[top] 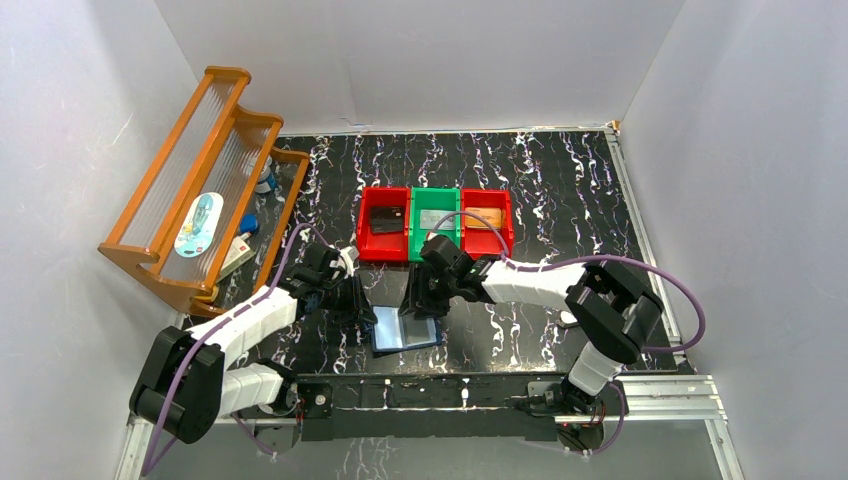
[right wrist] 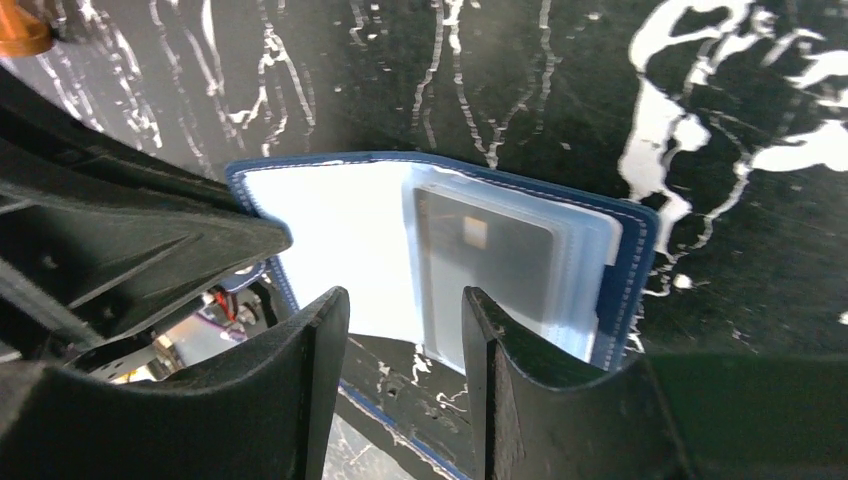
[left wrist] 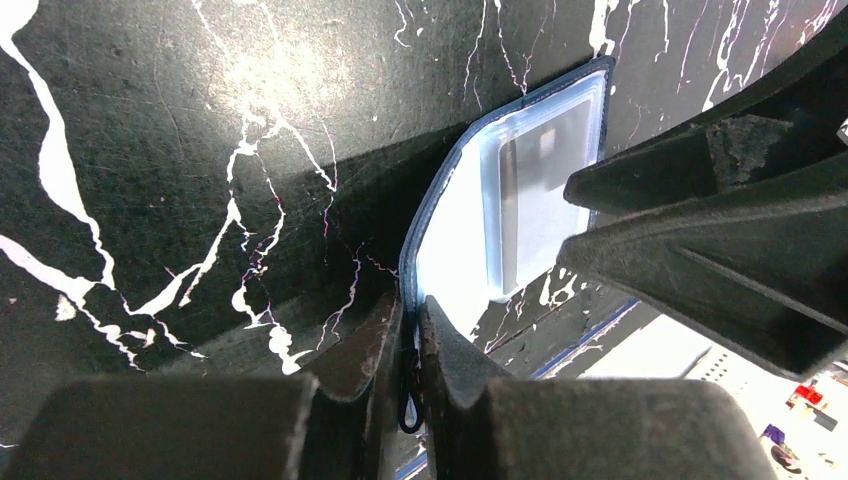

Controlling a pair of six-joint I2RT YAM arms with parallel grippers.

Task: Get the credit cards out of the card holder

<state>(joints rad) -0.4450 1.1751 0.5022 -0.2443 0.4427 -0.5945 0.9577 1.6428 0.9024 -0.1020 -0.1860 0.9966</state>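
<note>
1. The card holder (top: 405, 330) lies open on the black marbled table (top: 560, 200). It sits low in the centre of the top view, between the two claws.
2. The left claw (left wrist: 410, 325) is pressed together on the navy edge of the holder's cover and pinches it between the fingertips. In the left wrist view that flap curves up from the table, with a shadow beneath it.
3. The right claw (right wrist: 405, 340) is spread with nothing between its fingers. It hangs over the upper edge of the open holder, with one finger on each side of the left edge of the sleeve stack. I cannot tell whether the fingertips touch the plastic.
4. One credit card (right wrist: 490, 260), dark grey with a small pale square near its top, sits inside the topmost clear sleeve. It is on the right half of the holder in the right wrist view. The pale inner page to its left shows no card.
5. Three bins stand side by side above the holder, at the centre of the top view.
   - The left red bin (top: 383, 192) holds a black card (top: 386, 220).
   - The green bin (top: 435, 192) holds a silver-grey card (top: 436, 218).
   - The right red bin (top: 487, 193) holds an orange card (top: 484, 217).
6. A wooden rack (top: 180, 170) leans by the wall at the upper left of the top view, well apart from the holder.
</note>
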